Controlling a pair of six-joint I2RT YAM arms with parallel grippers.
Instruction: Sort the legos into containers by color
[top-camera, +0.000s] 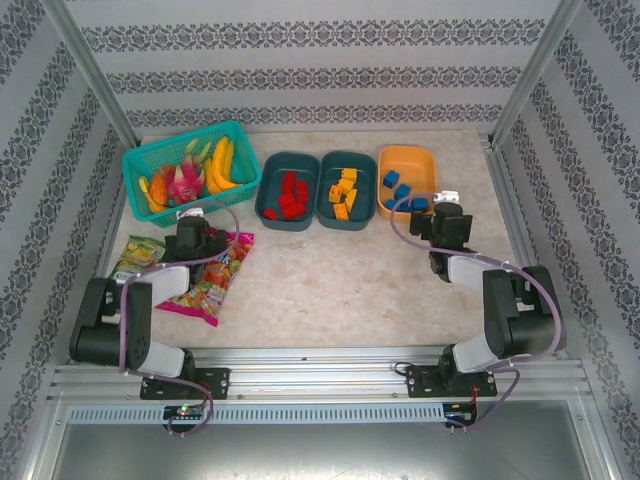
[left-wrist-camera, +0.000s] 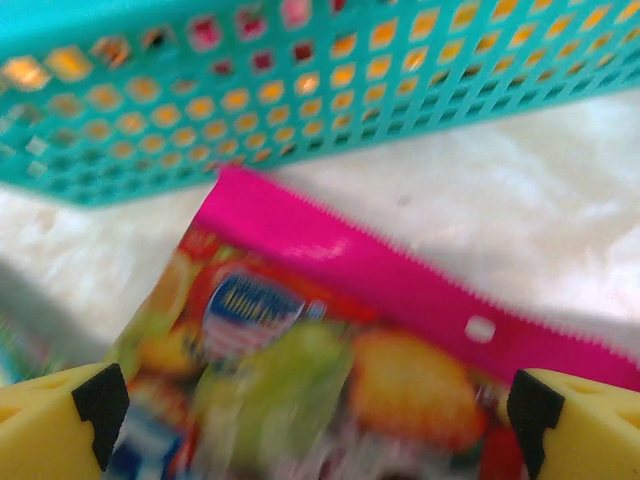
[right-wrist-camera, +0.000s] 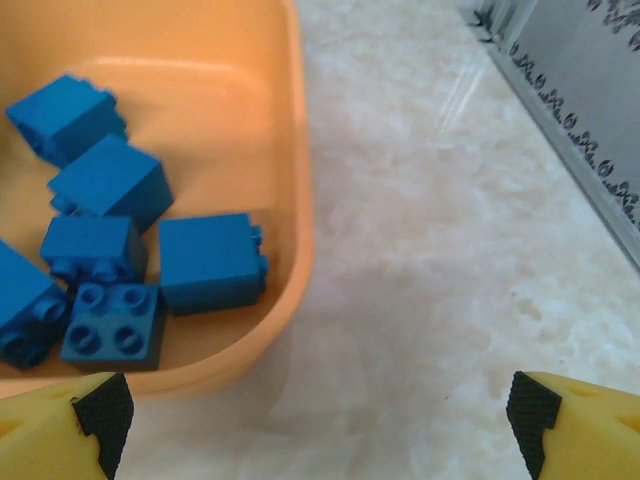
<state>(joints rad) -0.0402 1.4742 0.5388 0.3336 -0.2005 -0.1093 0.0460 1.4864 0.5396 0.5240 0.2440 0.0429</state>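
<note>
Legos (top-camera: 343, 190) fill three tubs in a row right of the mesh basket (top-camera: 185, 135). Red legos (top-camera: 291, 195) lie in the first teal tub (top-camera: 288, 157), yellow in the second teal tub (top-camera: 350, 157), both too small to count. Six blue legos (right-wrist-camera: 208, 262) lie in the orange tub (top-camera: 408, 160), farthest along. The worktop (top-camera: 340, 290) is pale marble between patterned walls. Each tub's long axis runs away from the arms, and the blue studs face different ways. The left jaws gape wide over a snack bag (left-wrist-camera: 330, 340) before the basket. The right jaws gape wide at the orange tub's near corner.
</note>
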